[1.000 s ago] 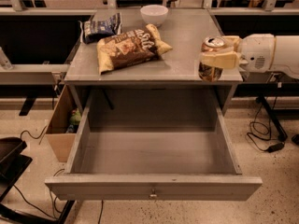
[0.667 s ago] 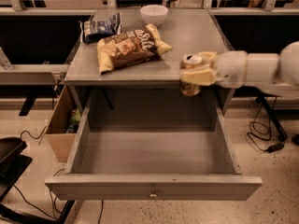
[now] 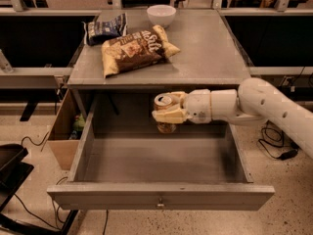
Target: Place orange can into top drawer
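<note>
The orange can (image 3: 165,112) is upright in my gripper (image 3: 168,110), silver top with pull tab showing. The gripper's cream fingers (image 3: 168,115) are shut around the can's middle. My white arm (image 3: 254,106) reaches in from the right. The can hangs over the back of the open top drawer (image 3: 161,165), above its floor and just below the table's front edge. The drawer is pulled fully out, grey, with a small metal knob (image 3: 159,203) on its front panel. Nothing else lies inside it.
On the grey table top (image 3: 205,48) lie a brown chip bag (image 3: 134,49), a dark blue bag (image 3: 105,28) and a white bowl (image 3: 161,14). A brown cardboard box (image 3: 66,131) stands left of the drawer. Cables lie on the floor at both sides.
My gripper has carried the can from the table's right edge leftward and down, off the table top, to a spot over the back of the open drawer.
</note>
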Tool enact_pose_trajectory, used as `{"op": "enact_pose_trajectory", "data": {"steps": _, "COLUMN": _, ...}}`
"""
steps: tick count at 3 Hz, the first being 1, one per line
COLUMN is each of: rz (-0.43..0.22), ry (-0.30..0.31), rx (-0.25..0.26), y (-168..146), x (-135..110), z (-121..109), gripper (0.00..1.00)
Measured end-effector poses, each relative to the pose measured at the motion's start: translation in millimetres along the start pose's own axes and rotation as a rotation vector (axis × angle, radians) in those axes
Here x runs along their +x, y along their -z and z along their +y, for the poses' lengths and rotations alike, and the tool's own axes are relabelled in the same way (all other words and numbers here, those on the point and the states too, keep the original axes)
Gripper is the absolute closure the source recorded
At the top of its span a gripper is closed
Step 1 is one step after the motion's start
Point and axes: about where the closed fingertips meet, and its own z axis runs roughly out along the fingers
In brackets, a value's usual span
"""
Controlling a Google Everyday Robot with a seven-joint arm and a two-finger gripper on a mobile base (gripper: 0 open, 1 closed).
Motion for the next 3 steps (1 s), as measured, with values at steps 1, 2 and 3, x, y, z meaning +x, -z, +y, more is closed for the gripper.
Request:
{"op": "enact_pose_trajectory", "data": {"steps": 1, "rz": -0.047, "ry": 0.023, "rx": -0.029, "y": -35.5, "x": 24.2, "z": 4.3, "gripper": 1.0}}
{"op": "enact_pose_trajectory", "data": {"steps": 2, "rz": -0.075, "ry": 0.064, "rx": -0.063, "y": -64.3, "x": 39.6, "z": 12.5, "gripper": 1.0}}
{"op": "enact_pose_trajectory", "data": {"steps": 3, "rz": -0.085, "ry": 0.091, "rx": -0.101, "y": -85.2, "x": 50.4, "z": 20.0, "gripper": 1.0}}
